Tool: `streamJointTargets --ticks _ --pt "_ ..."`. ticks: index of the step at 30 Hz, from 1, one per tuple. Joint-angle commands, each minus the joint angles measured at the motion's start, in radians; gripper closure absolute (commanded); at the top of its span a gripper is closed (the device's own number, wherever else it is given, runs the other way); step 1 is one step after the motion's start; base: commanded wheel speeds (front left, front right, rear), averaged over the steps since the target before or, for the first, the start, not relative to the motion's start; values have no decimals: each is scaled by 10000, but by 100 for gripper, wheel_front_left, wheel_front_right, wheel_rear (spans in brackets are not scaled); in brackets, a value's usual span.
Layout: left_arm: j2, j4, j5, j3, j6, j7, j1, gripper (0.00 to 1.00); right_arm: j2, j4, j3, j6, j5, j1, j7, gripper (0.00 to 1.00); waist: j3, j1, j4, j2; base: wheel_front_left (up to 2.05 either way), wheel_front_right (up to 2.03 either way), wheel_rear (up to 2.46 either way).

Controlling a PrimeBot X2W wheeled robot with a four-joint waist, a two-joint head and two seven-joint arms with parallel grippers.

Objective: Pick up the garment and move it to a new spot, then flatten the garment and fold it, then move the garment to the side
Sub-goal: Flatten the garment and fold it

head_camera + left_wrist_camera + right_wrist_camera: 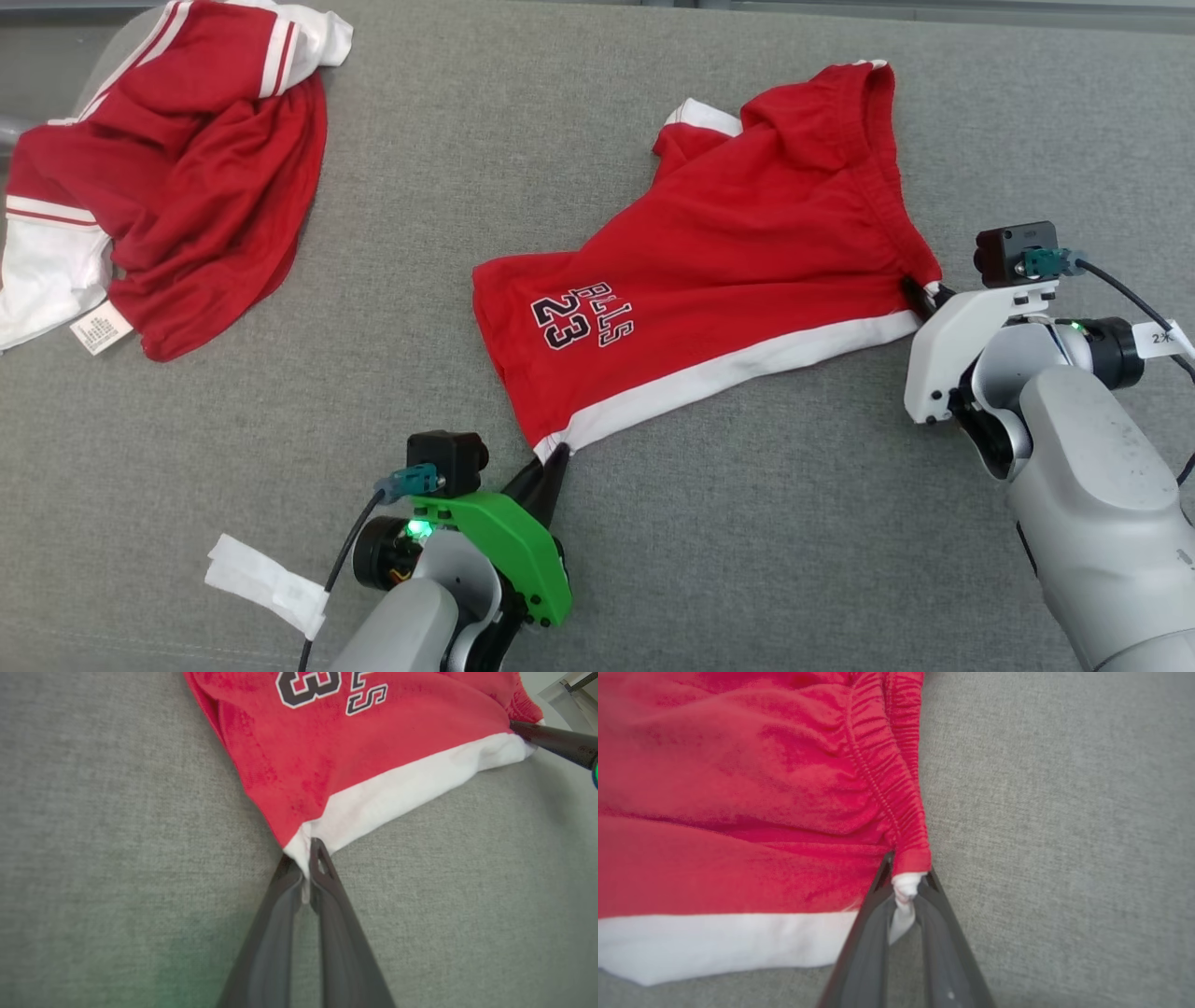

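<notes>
On the table (597, 84): red shorts (709, 271) lie right of centre on the grey woven cover, drawn out between the two arms and slanting from near left to far right.
Colour: bright red knit, with a white band (738, 373) along the near edge that runs from one grip to the other.
Print (583, 317): a large "23" beside block letters ending in "LLS", dark with a white outline, set askew near the left end.
Waistband (887, 177): gathered elastic at the right end, turned over at the far corner.
Lay: the near half is fairly flat. The far part is creased and bunched, with a bit of white showing at the far edge.
Grip, left: the left end effector (557, 455) has its fingers pressed together on the white corner at the near-left end of the shorts. The left wrist view shows white cloth squeezed between the tips.
Grip, right: the right end effector (920, 291) pinches the other end of the white band, just under the waistband. The right wrist view shows a white tuft caught between the fingers.
Far left: a second garment, a red and white jersey (177, 168), lies crumpled well apart from the shorts, with a white label (101, 331) at its near edge.
Near left: a white paper strip (266, 583) sits by the left arm's cable.
</notes>
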Motion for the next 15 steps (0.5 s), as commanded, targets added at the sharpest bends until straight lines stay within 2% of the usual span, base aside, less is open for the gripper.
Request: streamJointTargets --ticks 1,5,6,10,12,15 --pt "5 58 -156 -105 -114 183 351 100 79 13 -162 -24 218 250 52 100 -321 0 -153 -1 0 0 0" --pt "301 -870 -599 119 -315 282 754 100 198 -1013 -356 -23 1245 909 448 100 -1023 0 -397 -1 0 0 0" --pt "514 -1811 -1006 202 -440 473 1162 100 81 -2085 -453 -21 2103 1477 896 100 -1404 0 -564 -1 0 0 0" --pt "1209 -4538 -1685 305 -513 1136 2206 100 -179 -5117 -1336 -20 4120 2854 2230 100 -1991 0 -950 -1 0 0 0" --pt "1641 -6122 -1956 504 -370 1515 2611 100 -193 -6792 -2138 -17 4791 3430 2992 100 -2166 0 -1137 -1 0 0 0" --pt "2218 -8300 -2169 900 1 2047 2901 100 230 -8978 -3432 -15 5430 3965 4267 100 -2270 0 -1395 -1 0 0 0"
